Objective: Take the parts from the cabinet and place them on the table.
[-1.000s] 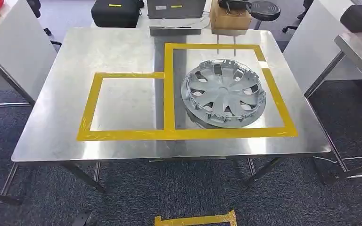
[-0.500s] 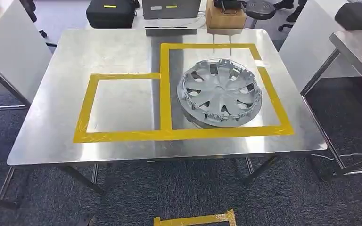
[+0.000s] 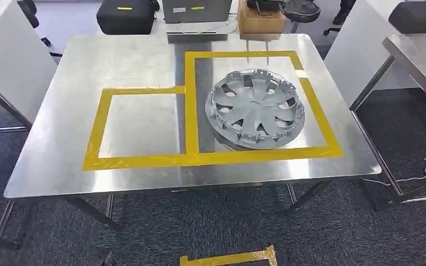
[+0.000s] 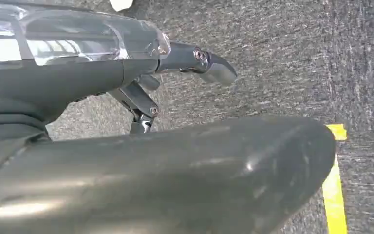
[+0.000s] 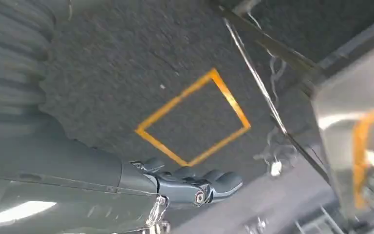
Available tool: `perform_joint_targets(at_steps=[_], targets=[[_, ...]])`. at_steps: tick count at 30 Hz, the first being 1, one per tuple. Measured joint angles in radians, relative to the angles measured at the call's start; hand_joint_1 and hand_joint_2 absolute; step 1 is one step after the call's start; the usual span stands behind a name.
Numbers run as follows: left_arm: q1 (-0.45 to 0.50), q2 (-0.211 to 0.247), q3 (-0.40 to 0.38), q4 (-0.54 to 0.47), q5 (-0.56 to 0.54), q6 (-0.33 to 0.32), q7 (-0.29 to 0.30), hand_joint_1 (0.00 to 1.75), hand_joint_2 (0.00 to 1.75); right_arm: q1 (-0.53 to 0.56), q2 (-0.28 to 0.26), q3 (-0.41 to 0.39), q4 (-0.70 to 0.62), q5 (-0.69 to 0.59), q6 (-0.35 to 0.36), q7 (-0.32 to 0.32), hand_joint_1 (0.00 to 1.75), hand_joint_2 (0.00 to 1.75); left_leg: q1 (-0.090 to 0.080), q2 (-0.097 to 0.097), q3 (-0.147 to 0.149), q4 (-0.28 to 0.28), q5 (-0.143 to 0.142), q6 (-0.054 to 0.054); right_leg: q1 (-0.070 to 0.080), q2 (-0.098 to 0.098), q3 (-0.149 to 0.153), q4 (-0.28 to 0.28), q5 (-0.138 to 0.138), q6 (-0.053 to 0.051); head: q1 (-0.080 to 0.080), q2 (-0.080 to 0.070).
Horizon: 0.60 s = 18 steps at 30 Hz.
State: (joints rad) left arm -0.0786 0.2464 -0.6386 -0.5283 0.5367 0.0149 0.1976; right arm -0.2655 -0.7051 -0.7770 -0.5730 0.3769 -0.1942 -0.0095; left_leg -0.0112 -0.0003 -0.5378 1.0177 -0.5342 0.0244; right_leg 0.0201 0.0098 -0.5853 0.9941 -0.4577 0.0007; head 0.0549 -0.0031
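1. From the head view I see the grey wheel cover (image 3: 254,107) lying flat on the steel worktop (image 3: 61,144), inside the larger yellow tape rectangle (image 3: 317,117) on the right.
2. The smaller yellow tape rectangle (image 3: 96,126) to its left has only bare metal inside it.
3. My left robot hand (image 4: 195,61) hangs over dark carpet (image 4: 282,58) near a yellow floor tape strip (image 4: 334,195); its fingers are apart and grasp nothing, so it is released.
4. My right robot hand (image 5: 195,185) hangs above a yellow tape square (image 5: 195,119) on the floor; its fingers are extended and hold nothing, so it is open.
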Motion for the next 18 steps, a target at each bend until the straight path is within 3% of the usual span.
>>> perform_joint_targets(at_steps=[5,8,13,18], targets=[[0.021,0.035,0.000,-0.058,0.014,0.046,0.039,0.00,0.00,0.060,0.131,-0.048,0.004,0.054,0.006,-0.023,0.00,1.75,0.000,0.001,0.002,-0.003,-0.001,-0.001,0.000,0.001,0.000,0.000,-0.001,-0.001,-0.001,0.000],[0.040,0.062,0.000,-0.115,0.026,0.081,0.057,0.00,0.00,0.085,0.236,-0.062,0.018,0.087,0.012,-0.027,0.00,1.75,0.000,0.004,0.002,-0.004,-0.001,-0.002,0.000,0.003,0.000,0.000,-0.001,-0.002,0.000,0.000],[0.053,0.097,-0.002,-0.179,0.058,0.148,0.042,0.00,0.00,0.094,0.382,-0.055,0.089,0.195,0.058,-0.008,0.00,1.75,0.001,0.007,0.003,-0.005,-0.001,-0.002,0.000,0.005,0.000,0.001,-0.002,-0.004,-0.002,0.000],[0.055,0.132,-0.008,-0.218,0.072,0.130,0.042,0.00,0.00,0.068,0.468,-0.019,0.177,0.247,0.129,0.035,0.00,1.75,0.000,0.012,0.005,-0.006,-0.001,-0.003,0.000,0.009,0.000,0.002,-0.002,-0.005,-0.003,0.000]])
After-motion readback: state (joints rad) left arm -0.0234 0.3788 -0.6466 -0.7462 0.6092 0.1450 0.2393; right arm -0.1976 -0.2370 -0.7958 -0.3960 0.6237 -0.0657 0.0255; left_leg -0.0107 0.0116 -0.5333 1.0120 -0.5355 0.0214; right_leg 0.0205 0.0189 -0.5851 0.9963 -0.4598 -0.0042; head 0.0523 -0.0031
